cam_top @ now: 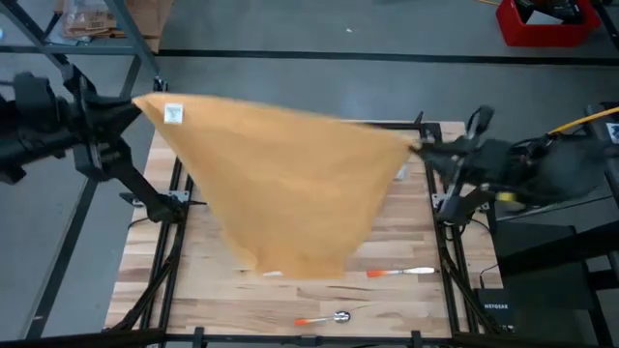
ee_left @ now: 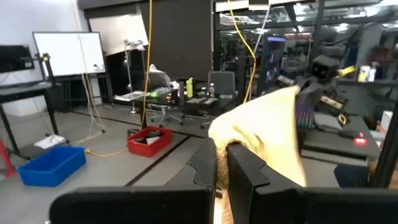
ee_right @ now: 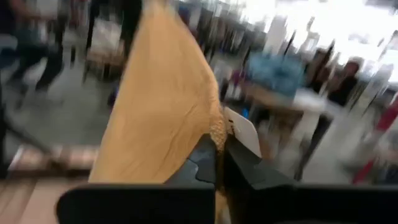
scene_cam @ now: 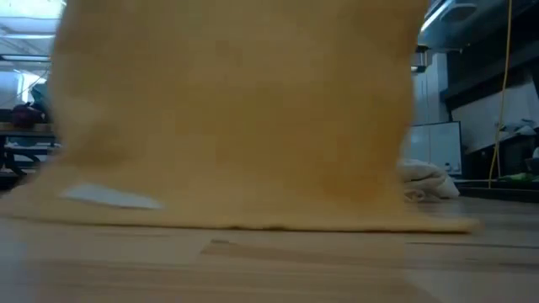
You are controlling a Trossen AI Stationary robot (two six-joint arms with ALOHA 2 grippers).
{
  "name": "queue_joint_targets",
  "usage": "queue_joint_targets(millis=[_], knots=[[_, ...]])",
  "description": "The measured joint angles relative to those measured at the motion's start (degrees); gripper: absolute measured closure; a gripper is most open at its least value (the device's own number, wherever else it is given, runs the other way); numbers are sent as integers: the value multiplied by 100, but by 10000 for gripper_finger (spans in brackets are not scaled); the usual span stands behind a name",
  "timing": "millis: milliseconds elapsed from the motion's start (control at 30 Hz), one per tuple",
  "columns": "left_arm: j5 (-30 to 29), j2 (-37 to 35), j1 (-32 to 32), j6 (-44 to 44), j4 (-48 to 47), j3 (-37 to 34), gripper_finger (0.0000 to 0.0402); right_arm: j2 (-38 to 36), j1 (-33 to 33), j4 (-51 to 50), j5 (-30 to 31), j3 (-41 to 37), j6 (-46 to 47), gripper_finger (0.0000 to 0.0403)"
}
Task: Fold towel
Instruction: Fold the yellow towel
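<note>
Two grippers' fingers, left (cam_top: 135, 102), right (cam_top: 416, 147), pinching raised towel (cam_top: 280, 184) corners, tabletop (cam_top: 319, 290) beneath mostly hidden

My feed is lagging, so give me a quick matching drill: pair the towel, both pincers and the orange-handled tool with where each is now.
Things:
1. towel
2. left pincer
3. right pincer
4. orange-handled tool

Places:
A. lying on the tabletop near the front edge
B. shut on the corner with the white tag
C. lifted and stretched between the arms
D. shut on the corner by the table's right rail

Pairs: 1-C, 2-B, 3-D, 4-A
</note>
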Motion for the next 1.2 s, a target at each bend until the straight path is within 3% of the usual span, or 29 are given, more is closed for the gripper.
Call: queue_joint_targets(millis=[100,200,300,367,467,633,733,900,1067,1200], knots=[[7,-234,14,-2240,-2376,-222,396,-1,-2,-2291,-36,-16,2341,393],[156,-366,108,-5154,-4766,-349,396,17,-6,-3537,-3,-153,3974,393],[728,-471,225,-7515,-6179,-386,396,16,-4,-3564,3,-227,4323,393],[1030,-503,304,-8225,-6390,-377,396,14,-4,-3185,-50,-228,4149,393],[1632,-472,393,-8079,-5991,-371,396,13,-4,-2310,-249,-226,3524,393],[3361,-382,382,-7051,-5198,-373,392,13,-4,-1069,-1188,-226,2176,392],[3418,-262,387,-7026,-5736,-380,396,21,-4,-1039,-1548,-226,1957,393],[3422,57,548,-8747,-7528,-399,396,242,-4,-1758,-1931,-224,2390,393],[3786,174,613,-8435,-7004,-878,396,583,-4,-2605,-2179,-226,3157,393],[4087,242,715,-9294,-7441,-1239,396,946,-4,-3169,-2232,-226,3832,393]])
